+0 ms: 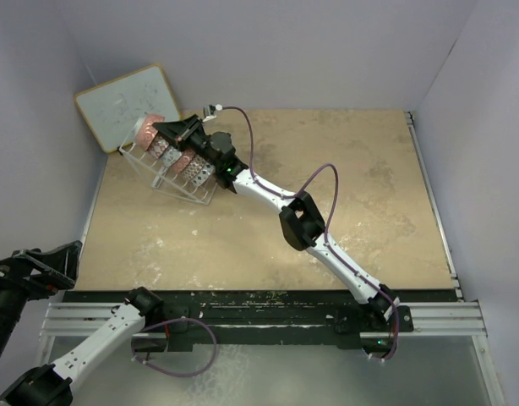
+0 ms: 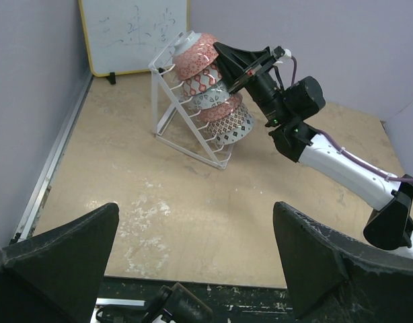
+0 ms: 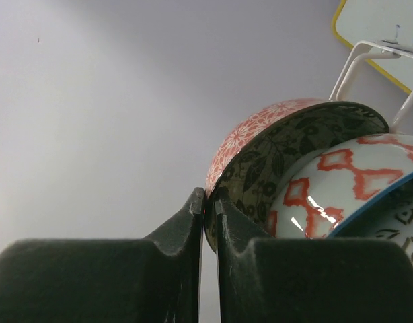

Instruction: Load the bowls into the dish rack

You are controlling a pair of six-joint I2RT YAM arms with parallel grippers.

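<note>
— Any writing to read?
— Only faint scribbles on the whiteboard (image 2: 134,33), too small to make out.
— And the bowls (image 2: 213,94)?
— Patterned red-pink and grey, stacked on edge in the white wire dish rack (image 2: 157,101), upper left of the top view. The right gripper (image 3: 208,202) pinches the top red-pink bowl (image 3: 250,131) by its rim. The left gripper (image 2: 196,208) is spread wide.

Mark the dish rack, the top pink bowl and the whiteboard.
dish rack (image 2: 155,101), left wrist view, left upright wire
top pink bowl (image 2: 194,60), left wrist view, patterned side
whiteboard (image 2: 136,33), left wrist view, white face

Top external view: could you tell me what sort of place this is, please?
Probably a robot test cell: plain walls enclose the tabletop, arms bolt to a metal rail, whiteboard in the corner.
</note>
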